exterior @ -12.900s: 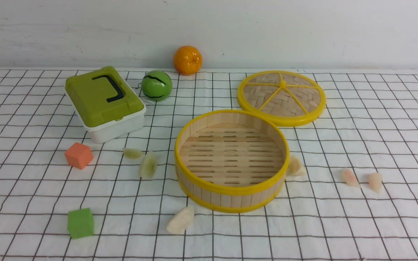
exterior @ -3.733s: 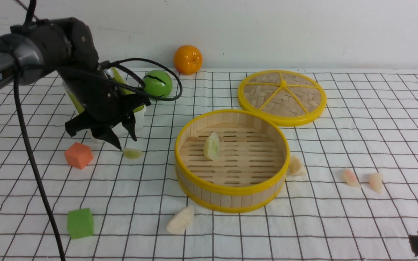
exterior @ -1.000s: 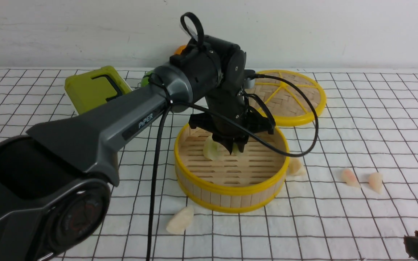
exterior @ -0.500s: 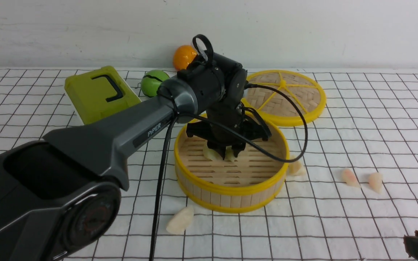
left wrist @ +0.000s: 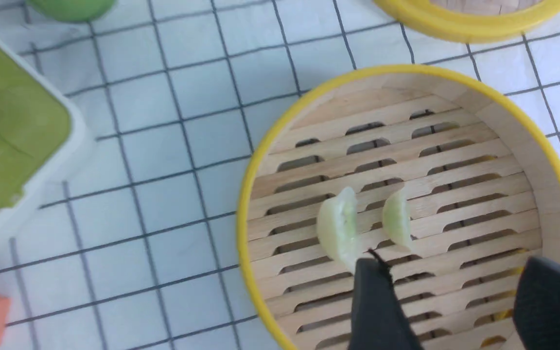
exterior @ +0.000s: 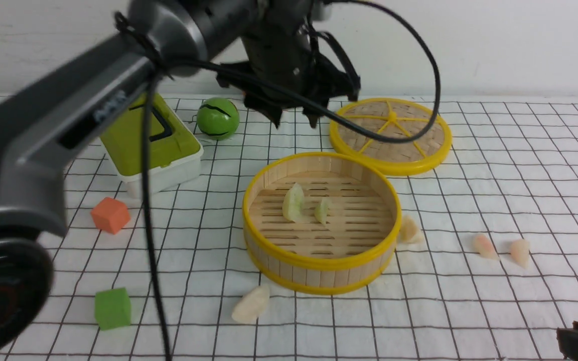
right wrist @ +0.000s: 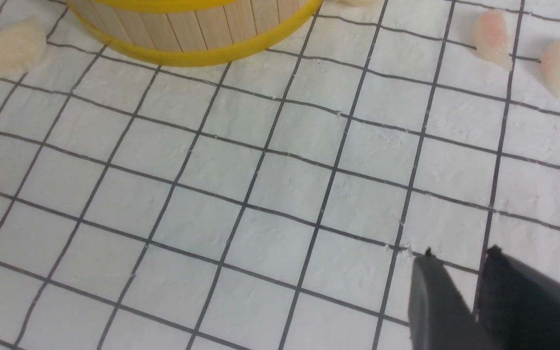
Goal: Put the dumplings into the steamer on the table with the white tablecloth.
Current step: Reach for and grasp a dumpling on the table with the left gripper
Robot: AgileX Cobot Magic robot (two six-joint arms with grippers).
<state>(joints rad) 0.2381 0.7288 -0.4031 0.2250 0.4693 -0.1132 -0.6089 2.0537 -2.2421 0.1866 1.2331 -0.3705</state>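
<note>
Left gripper hangs high over the table, jaws spread wide and empty. From my front view it sits above the far side of the steamer. The wrist view looks straight down into the basket.

Two dumplings lie on the slatted floor below it, clear of the fingers: a larger pale-green one and a smaller pale-green one just beside it. Both stand on edge, translucent and crescent-shaped.

Four more lie on the white tablecloth:
- a whitish one against the steamer's right wall
- two pinkish ones further right
- a whitish one near the front wall

Right gripper is low over bare cloth at the near right. Its tips are a little apart with nothing between them, well apart from the pinkish pair.
</note>
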